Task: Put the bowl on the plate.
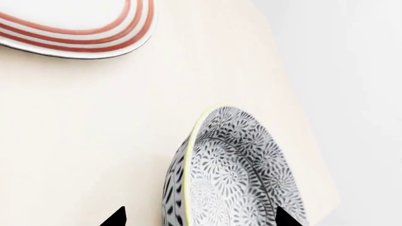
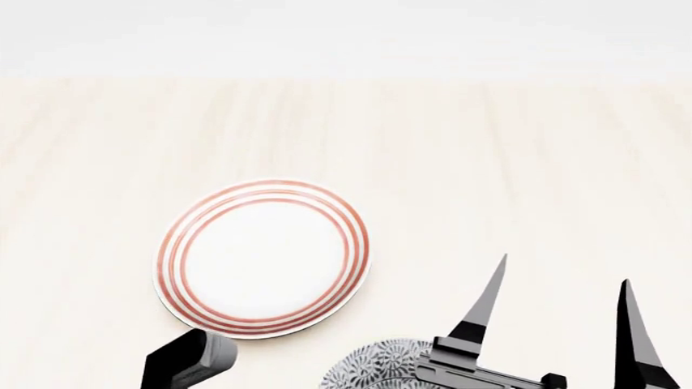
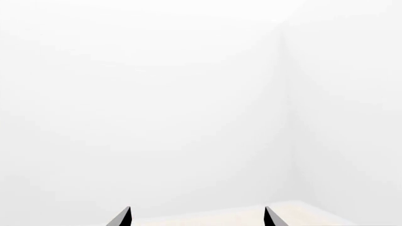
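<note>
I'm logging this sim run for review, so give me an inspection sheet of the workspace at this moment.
Surface: pale wood-grain table, bare around the items.
Job's things: the plate lies flat and holds nothing; the bowl is apart from it, at the head view's bottom edge, and appears tilted in the left wrist view.
Clutter: nothing seen.
Grippers: left tool has one fingertip outside the bowl's wall and one inside; whether it grips cannot be told. Right tool is open, fingers spread, holding nothing, beside the bowl.
Cables: nothing seen.
Surroundings: plain white backdrop beyond the table edge; the right wrist view shows little else.
</note>
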### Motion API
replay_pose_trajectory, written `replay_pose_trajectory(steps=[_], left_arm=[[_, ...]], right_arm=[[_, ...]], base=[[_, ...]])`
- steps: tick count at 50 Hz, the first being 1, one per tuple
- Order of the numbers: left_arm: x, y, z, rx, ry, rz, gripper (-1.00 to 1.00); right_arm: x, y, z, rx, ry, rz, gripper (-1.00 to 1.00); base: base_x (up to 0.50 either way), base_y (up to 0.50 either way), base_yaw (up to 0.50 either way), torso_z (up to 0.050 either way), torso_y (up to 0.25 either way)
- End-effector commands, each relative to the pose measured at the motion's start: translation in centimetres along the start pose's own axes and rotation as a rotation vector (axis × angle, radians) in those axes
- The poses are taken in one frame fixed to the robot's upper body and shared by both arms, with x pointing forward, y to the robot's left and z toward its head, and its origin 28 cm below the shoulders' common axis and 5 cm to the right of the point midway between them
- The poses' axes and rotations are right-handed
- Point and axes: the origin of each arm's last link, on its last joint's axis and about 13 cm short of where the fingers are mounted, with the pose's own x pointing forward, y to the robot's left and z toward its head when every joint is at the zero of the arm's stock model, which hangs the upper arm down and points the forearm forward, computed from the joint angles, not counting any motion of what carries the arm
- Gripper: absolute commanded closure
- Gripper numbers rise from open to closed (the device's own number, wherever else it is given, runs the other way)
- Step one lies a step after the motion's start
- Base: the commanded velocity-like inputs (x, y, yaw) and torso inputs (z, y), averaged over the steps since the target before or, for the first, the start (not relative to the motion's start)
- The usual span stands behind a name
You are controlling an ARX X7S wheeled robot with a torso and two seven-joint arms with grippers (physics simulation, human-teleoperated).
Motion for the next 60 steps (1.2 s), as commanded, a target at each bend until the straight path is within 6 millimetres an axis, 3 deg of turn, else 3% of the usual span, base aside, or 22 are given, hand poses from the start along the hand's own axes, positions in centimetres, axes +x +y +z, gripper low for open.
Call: replay_pose_trajectory(steps=[1,19,20,37,51,60], left_arm=[[1.5,0.4,0.7,-0.070,0.029,0.038,-1.00],[2.8,1.7,0.2,-0.086,0.041,0.099,-1.00],[2.8,1.8,0.3,-0.082,0.036,0.102,1.00],[2.4,1.7,0.5,0.024,-0.066,0.085,1.00],[1.4,0.1,2.8,0.513,-0.404,0.037,1.00],[0.6,-1.0,4.0,0.701,-0.552,-0.007,1.00]], right_arm=[[0.1,-0.1,-0.1,0.000,0.002,-0.010,-1.00],[-0.1,0.0,-0.1,0.003,0.009,-0.007,-1.00],[-0.1,0.0,-0.1,0.003,0.010,-0.007,-1.00],[-0.3,0.1,-0.3,0.001,0.023,0.000,-1.00],[-0.3,0.1,-0.5,0.003,0.027,-0.003,-1.00],[-0.3,0.1,-0.5,0.010,0.039,-0.006,-1.00]], base=[[0.00,0.00,0.00,0.000,0.000],[0.00,0.00,0.00,0.000,0.000],[0.00,0.00,0.00,0.000,0.000],[0.00,0.00,0.00,0.000,0.000],[0.00,0.00,0.00,0.000,0.000],[0.00,0.00,0.00,0.000,0.000]])
